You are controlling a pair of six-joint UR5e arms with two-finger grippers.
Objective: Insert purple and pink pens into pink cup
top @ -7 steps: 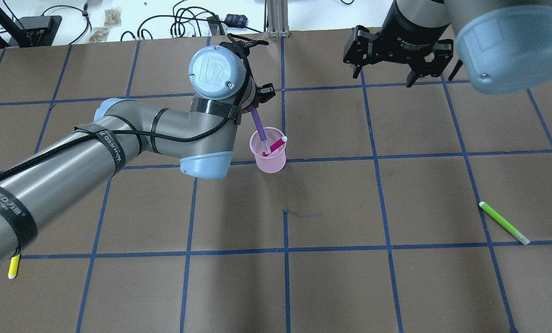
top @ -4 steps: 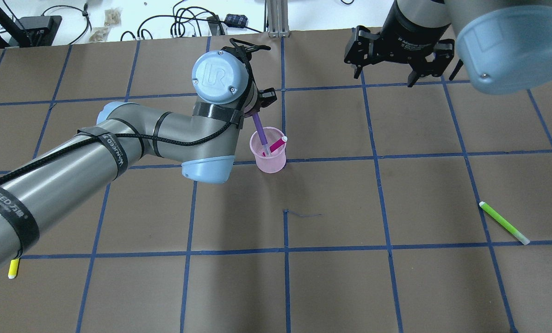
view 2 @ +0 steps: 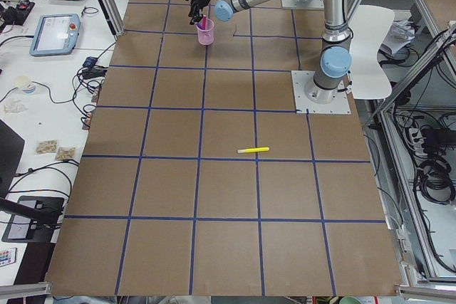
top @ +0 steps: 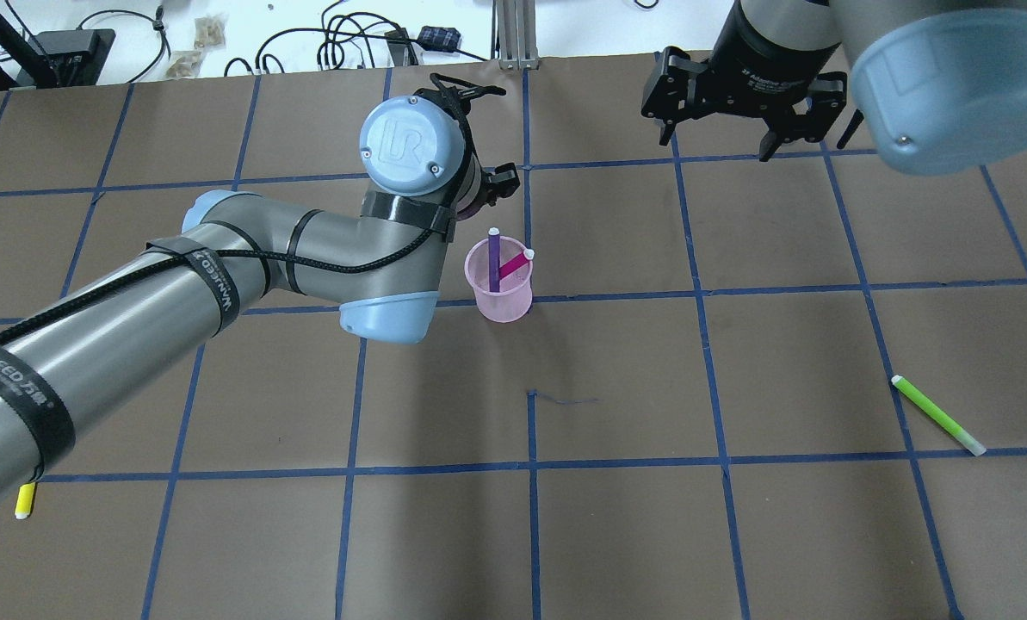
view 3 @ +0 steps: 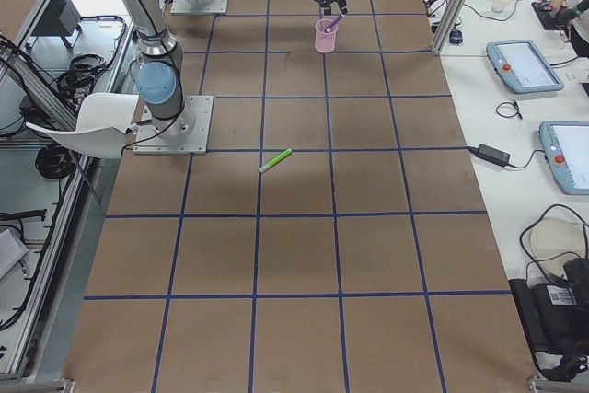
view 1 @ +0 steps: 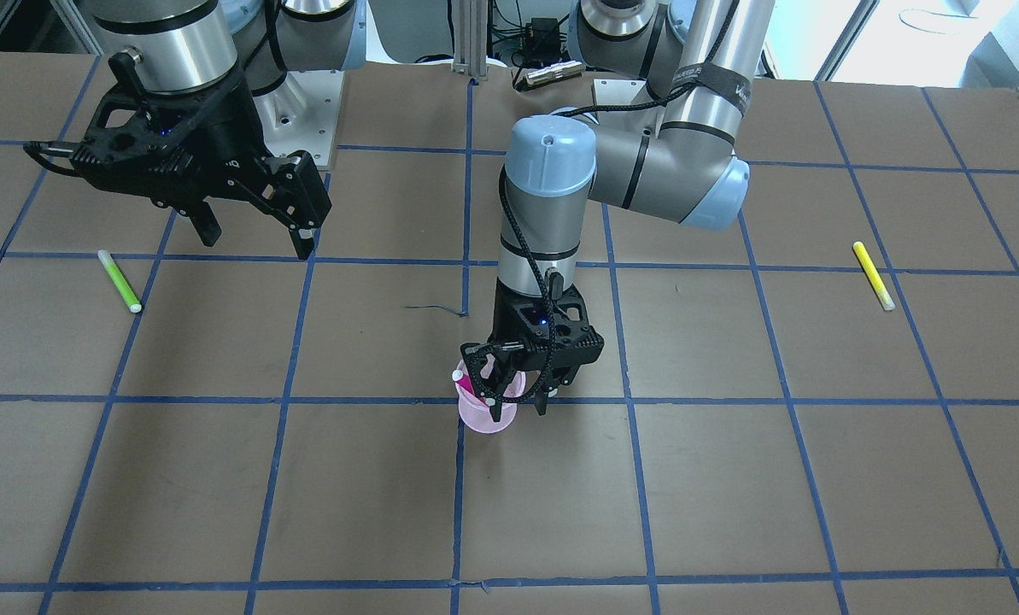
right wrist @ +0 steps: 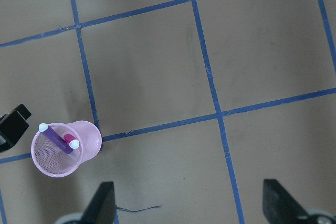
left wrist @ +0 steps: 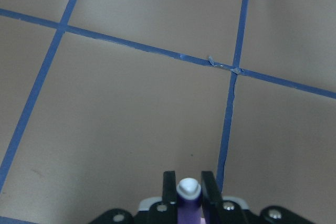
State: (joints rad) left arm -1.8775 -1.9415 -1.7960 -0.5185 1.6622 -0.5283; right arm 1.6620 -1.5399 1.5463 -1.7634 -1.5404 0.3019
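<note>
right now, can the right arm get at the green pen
Probably yes. The green pen lies alone on the table on that arm's side, and the right gripper hangs open and empty with nothing between them.

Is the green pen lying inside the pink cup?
No, the green pen lies flat on the table, well apart from the pink cup.
</note>
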